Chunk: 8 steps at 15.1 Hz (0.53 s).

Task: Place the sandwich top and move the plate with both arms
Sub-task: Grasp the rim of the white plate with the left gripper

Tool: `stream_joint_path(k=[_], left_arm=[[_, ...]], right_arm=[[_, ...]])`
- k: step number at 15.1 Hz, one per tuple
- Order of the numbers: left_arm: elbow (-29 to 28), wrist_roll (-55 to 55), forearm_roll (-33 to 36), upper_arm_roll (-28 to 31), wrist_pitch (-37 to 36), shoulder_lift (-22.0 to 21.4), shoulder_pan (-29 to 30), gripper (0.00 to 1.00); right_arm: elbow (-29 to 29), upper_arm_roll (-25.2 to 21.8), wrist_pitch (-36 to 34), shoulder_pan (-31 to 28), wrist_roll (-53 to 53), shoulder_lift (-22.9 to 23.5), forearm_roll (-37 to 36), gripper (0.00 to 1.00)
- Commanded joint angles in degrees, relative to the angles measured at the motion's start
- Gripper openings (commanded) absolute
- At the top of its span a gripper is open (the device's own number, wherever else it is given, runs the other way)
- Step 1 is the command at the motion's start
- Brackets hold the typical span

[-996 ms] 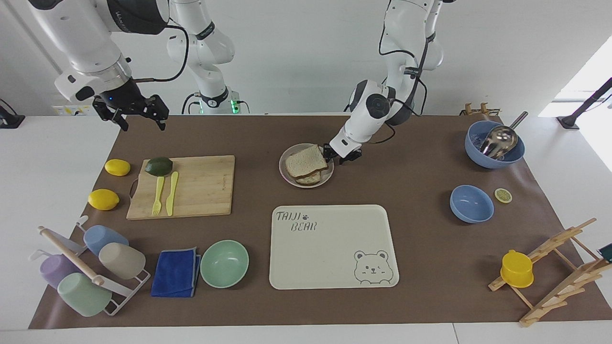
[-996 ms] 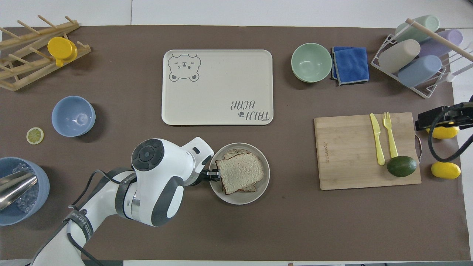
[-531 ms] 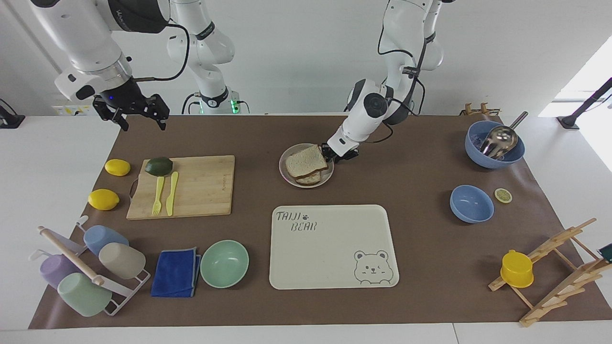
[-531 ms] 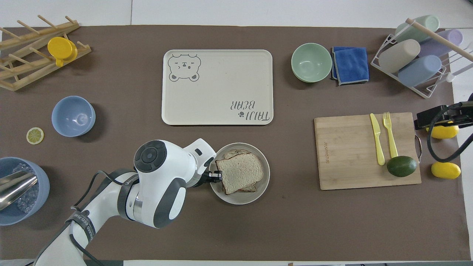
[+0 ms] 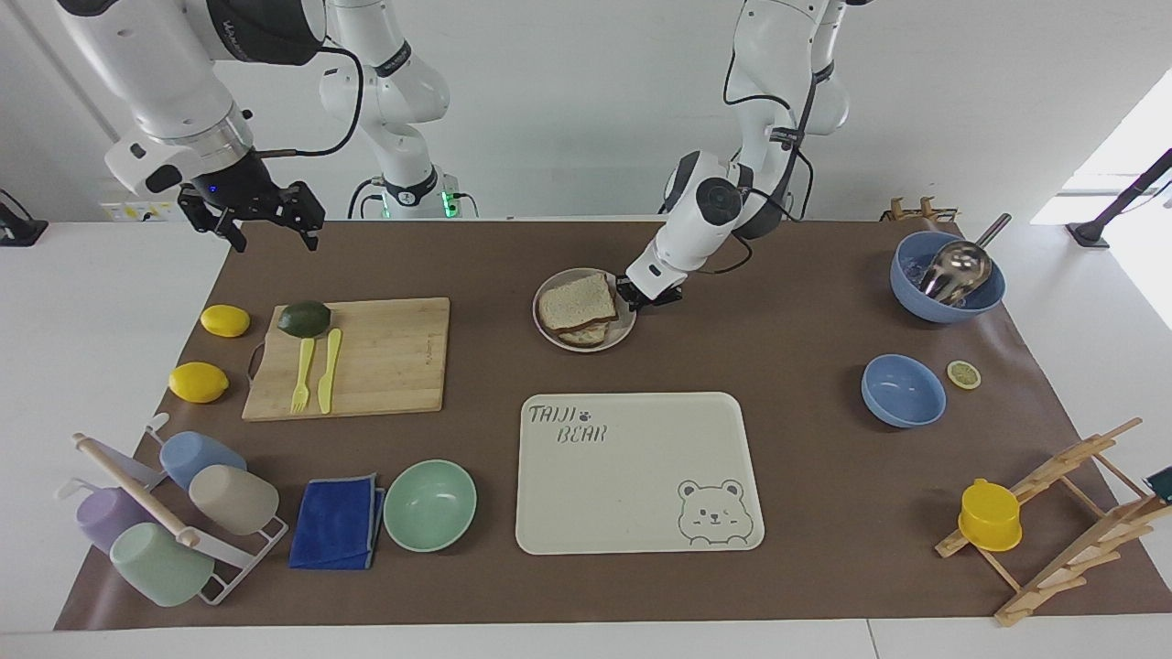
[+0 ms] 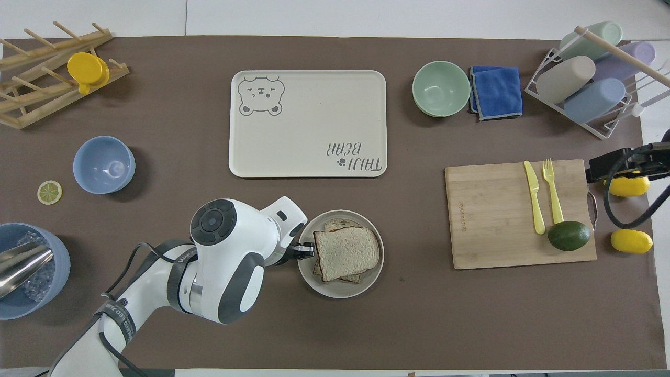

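Note:
The beige-grey plate (image 5: 624, 335) (image 6: 340, 289) sits on the brown mat, nearer to the robots than the bear tray. The sandwich top (image 5: 574, 302) (image 6: 347, 253), a plain pale bread slice, lies on the lower slice and filling on the plate. My left gripper (image 5: 632, 297) (image 6: 306, 250) is shut on the plate's rim at the edge toward the left arm's end. My right gripper (image 5: 270, 224) (image 6: 617, 165) is open and empty, held in the air over the mat's edge by the lemons.
A cream bear tray (image 5: 638, 471) lies farther from the robots than the plate. A cutting board (image 5: 352, 357) with avocado, yellow fork and knife lies toward the right arm's end, with two lemons (image 5: 199, 382) beside it. Blue bowls (image 5: 903, 390), a green bowl (image 5: 429, 504), cup and wooden racks line the edges.
The plate with the sandwich has shifted a little toward the robots in my left gripper's hold, and may be slightly raised. The right arm has not moved.

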Motion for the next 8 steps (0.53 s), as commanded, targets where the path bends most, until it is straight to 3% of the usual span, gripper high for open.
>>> stream_joint_path(k=[1,4,8], left_arm=[[-0.94,1.11,-1.37,0.75,0.71,-0.30,-0.87,0.00],[0.81,1.20,-3.30,0.93,-1.47,-0.47,0.70,0.00],[12.65,4.70,-3.30,1.01,-16.74,0.05,9.04,0.00]], right_arm=[[1.72,0.49,-0.67,-0.45,-1.39,1.01,0.26,1.00],[1.72,0.67,-1.28,-0.36,-1.39,0.92,0.08,1.00],[1.72,0.58,-1.64,0.08,-1.39,0.92,-0.80,1.00]])
